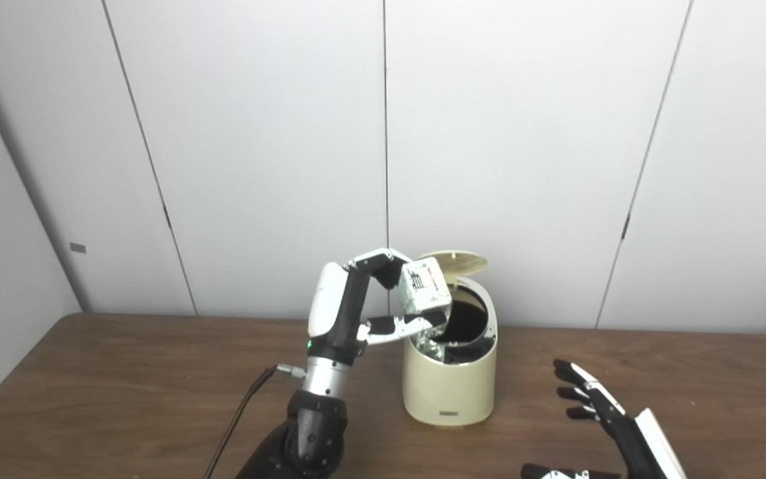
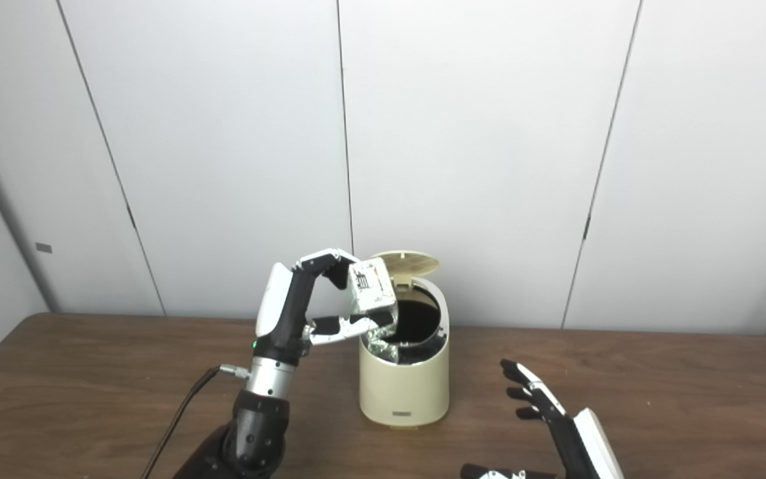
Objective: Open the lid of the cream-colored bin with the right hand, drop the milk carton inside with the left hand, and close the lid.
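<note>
The table (image 1: 124,399) is dark brown wood-grain laminate, matte, with a rounded far-left corner. Behind it stands a wall of smooth pale grey panels (image 1: 256,133) divided by thin vertical seams.

The cream-colored bin (image 1: 449,386) is a smooth, glossy plastic cylinder with a rounded, sloping top and a small label plate at the base of its front. It stands upright on the table, between the two arms. The lid (image 1: 455,261), a thin cream disc with a ribbed underside, is raised at the rear of the bin, leaving the round opening uncovered.

The left hand (image 1: 383,299) has a white shell over black segments, with a metal wrist collar and a black cable (image 1: 237,416) running from the wrist. Its fingers (image 1: 373,263) and thumb pinch the milk carton (image 1: 425,286), fingers on the upper side, thumb below. The milk carton is a small white box with dark print on its faces, held tilted over the left rim of the opening, above the table and not yet inside.

The bin interior is dark; the milk carton is reflected in the glossy surface at its front-left.

The right hand (image 1: 606,409) is near the bin's right side, clear of it, holding nothing, with its black fingers (image 2: 530,389) spread apart and pointing up-left
</note>
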